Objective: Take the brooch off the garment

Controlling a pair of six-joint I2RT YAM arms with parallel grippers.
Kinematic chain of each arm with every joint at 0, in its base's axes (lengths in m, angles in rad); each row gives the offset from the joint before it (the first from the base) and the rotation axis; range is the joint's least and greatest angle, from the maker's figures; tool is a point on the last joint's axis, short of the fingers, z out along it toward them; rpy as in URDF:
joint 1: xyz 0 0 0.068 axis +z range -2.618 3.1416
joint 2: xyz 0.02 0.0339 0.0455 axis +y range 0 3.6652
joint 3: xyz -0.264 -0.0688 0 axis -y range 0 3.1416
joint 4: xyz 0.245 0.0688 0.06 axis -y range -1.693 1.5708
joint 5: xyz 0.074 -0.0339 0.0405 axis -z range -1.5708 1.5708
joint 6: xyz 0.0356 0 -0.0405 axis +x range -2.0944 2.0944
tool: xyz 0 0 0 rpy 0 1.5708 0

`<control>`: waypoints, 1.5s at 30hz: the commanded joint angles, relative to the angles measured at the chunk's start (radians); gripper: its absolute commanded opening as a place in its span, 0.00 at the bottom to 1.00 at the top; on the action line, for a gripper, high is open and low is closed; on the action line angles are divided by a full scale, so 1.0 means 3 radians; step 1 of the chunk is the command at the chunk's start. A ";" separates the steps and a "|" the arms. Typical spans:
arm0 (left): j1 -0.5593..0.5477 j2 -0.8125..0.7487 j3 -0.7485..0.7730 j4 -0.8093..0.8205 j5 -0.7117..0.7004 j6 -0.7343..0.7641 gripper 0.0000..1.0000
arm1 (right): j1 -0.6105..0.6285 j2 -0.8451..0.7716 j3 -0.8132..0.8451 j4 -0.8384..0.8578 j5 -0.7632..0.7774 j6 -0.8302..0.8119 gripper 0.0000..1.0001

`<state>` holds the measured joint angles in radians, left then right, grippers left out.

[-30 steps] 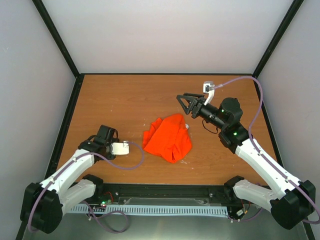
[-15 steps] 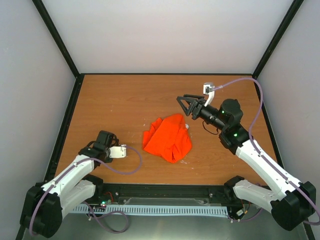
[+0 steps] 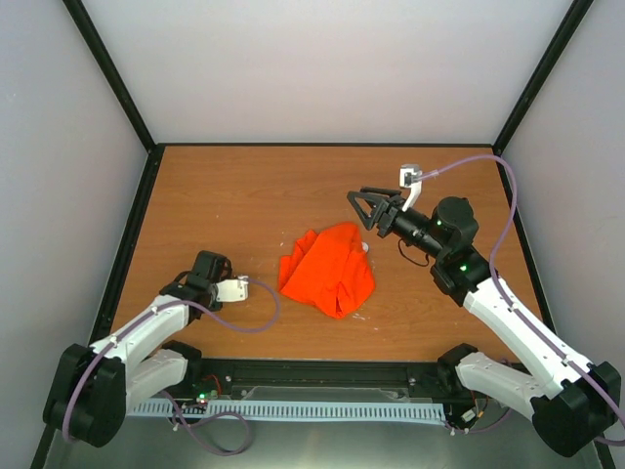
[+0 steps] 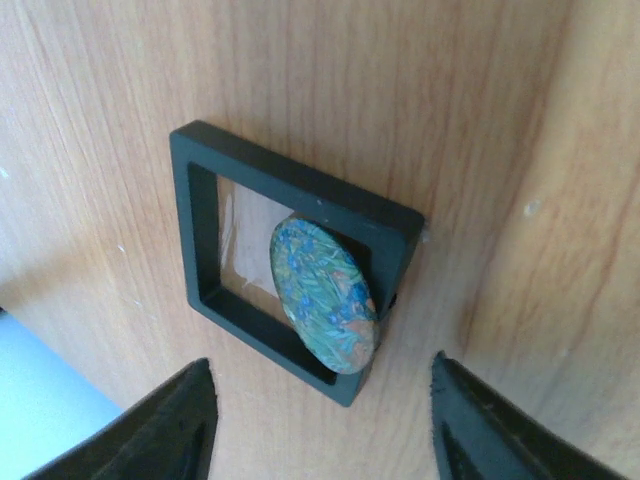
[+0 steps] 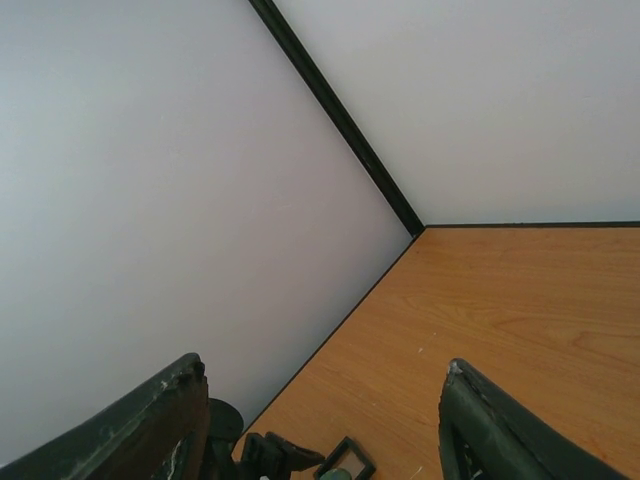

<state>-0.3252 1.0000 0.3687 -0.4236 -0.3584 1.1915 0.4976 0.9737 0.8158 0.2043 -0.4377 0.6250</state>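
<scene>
Brooch [image 4: 323,295], oval, lies on black frame [image 4: 300,182], long axis upper-left to lower-right; left jaws and right jaws gape, empty.

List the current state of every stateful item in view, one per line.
garment: crumpled on the table, no brooch visible on it.
brooch: lying in the frame, overlapping its rim.
frame: flat on the table.
left gripper: open, over the frame, empty.
right gripper: open, raised, empty.
</scene>
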 commanded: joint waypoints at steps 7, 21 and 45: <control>0.0020 0.0271 0.1077 -0.1013 0.0777 -0.0803 0.78 | -0.0025 -0.0040 0.0011 -0.0522 0.0408 -0.0214 0.68; 0.0017 0.1123 0.2520 -0.1388 0.2647 -0.2001 0.89 | -0.0031 0.0437 -0.0580 -0.1078 0.1343 -0.0346 0.69; -0.0588 0.3298 0.3569 -0.0990 0.3310 -0.2977 0.53 | -0.0510 0.1939 -0.0617 -0.0336 0.0325 -0.0113 0.48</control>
<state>-0.4992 2.0045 1.5024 -0.7700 0.6212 0.3050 0.3614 1.5242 0.6102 0.0498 -0.2787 0.5659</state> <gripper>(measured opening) 0.584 0.487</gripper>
